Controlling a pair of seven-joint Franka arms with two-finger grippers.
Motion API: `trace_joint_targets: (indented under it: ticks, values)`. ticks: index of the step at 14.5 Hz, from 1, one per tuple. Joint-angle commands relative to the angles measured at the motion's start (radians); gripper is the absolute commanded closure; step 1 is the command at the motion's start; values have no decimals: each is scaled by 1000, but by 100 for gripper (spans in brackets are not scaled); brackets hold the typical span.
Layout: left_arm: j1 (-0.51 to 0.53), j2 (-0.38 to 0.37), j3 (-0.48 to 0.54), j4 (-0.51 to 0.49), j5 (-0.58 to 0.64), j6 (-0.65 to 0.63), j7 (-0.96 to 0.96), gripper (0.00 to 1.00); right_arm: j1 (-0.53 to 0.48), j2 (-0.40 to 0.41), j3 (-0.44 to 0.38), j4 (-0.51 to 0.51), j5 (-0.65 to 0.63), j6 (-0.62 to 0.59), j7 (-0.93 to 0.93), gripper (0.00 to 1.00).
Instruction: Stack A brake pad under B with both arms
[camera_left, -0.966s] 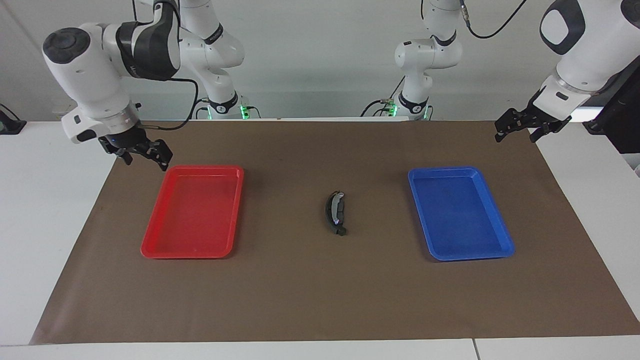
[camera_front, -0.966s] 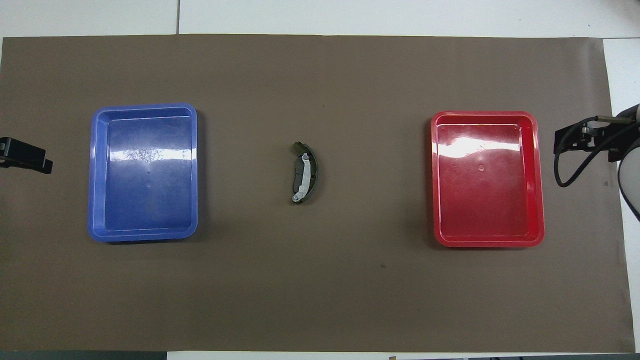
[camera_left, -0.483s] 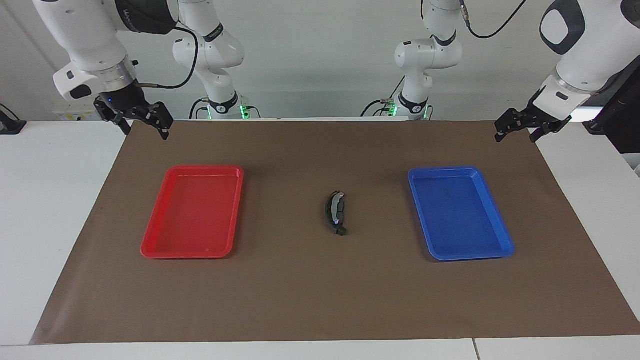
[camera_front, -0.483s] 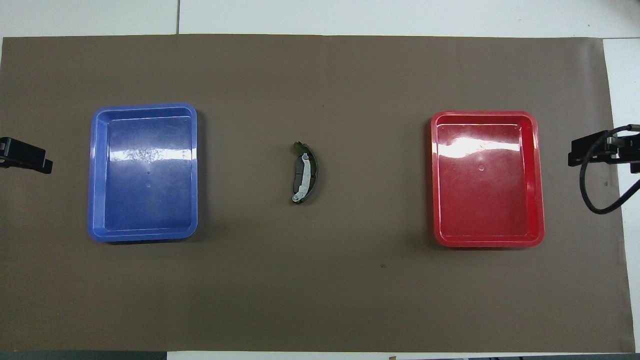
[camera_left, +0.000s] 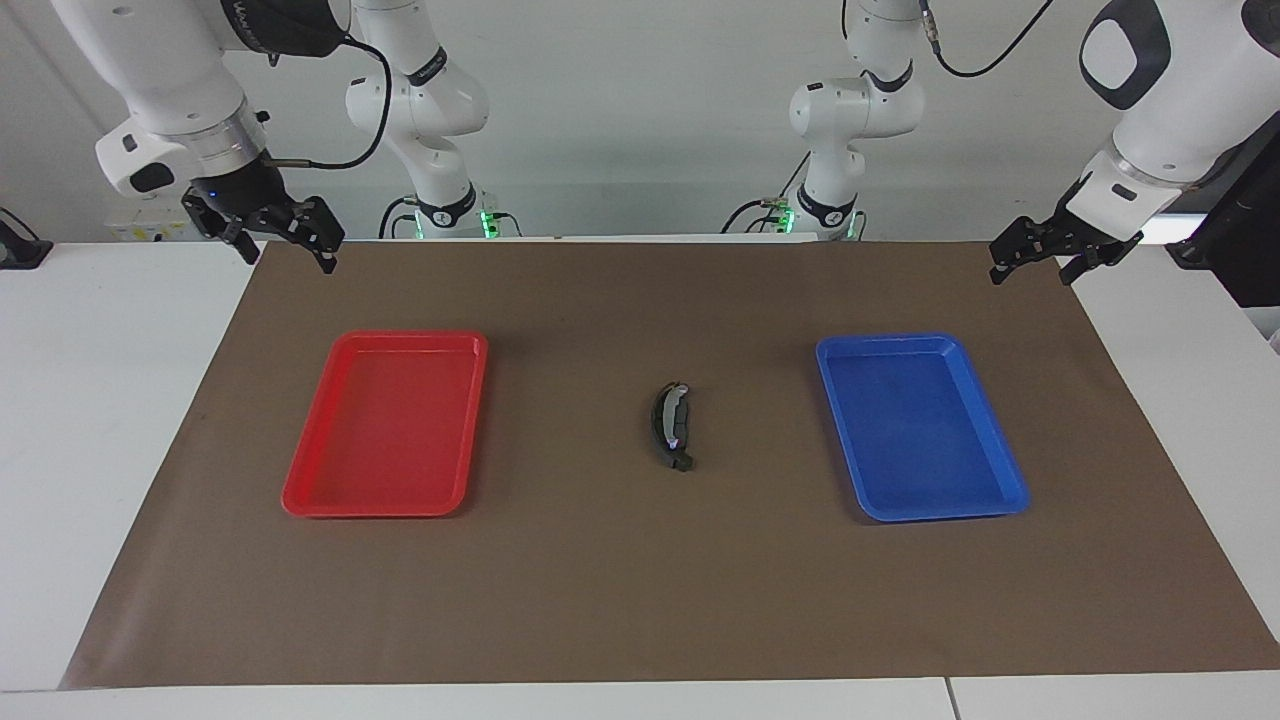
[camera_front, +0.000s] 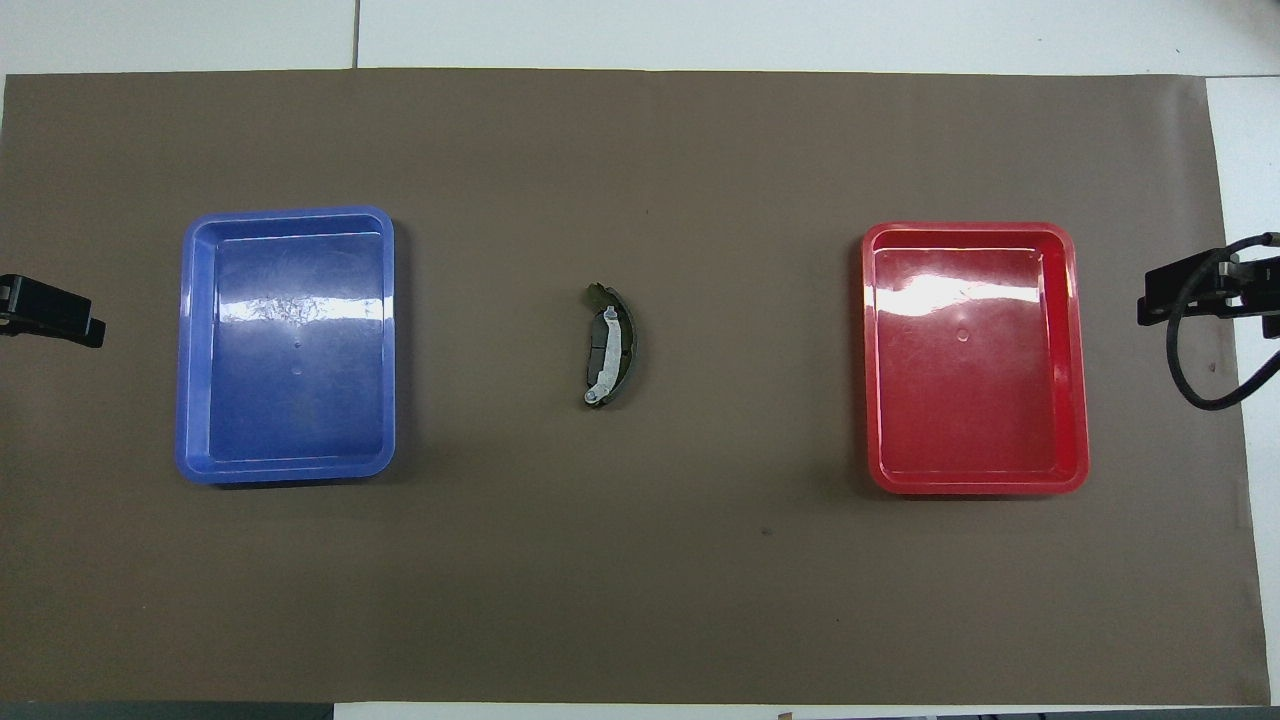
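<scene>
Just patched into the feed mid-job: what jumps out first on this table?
Two bright trays on the brown mat: a red tray toward the right arm's end and a blue tray toward the left arm's end, neither with anything in it. Between them lie the stacked brake pads, a dark crescent with a silver-white patch on top. The right gripper and left gripper hang open by the middle of the mat's two short ends.

Brake pads, stacked pair, flat on the brown mat

Long black crescent pad underneath; shorter dark-grey pad with a silver-white strip lying on it, nested in its inner curve. Well apart from both raised hands, midway between them, held by neither.
</scene>
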Motion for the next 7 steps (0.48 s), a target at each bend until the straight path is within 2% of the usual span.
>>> trace_joint_targets:
  ticks: [1, 7]
  values:
    - [4, -7, -1, -6, 16, -10, 6, 0, 11, 13, 0, 34, -24, -22, -46, 0]
    - [4, -7, -1, -6, 16, -10, 6, 0, 11, 24, 20, 57, 30, -42, -39, 0]
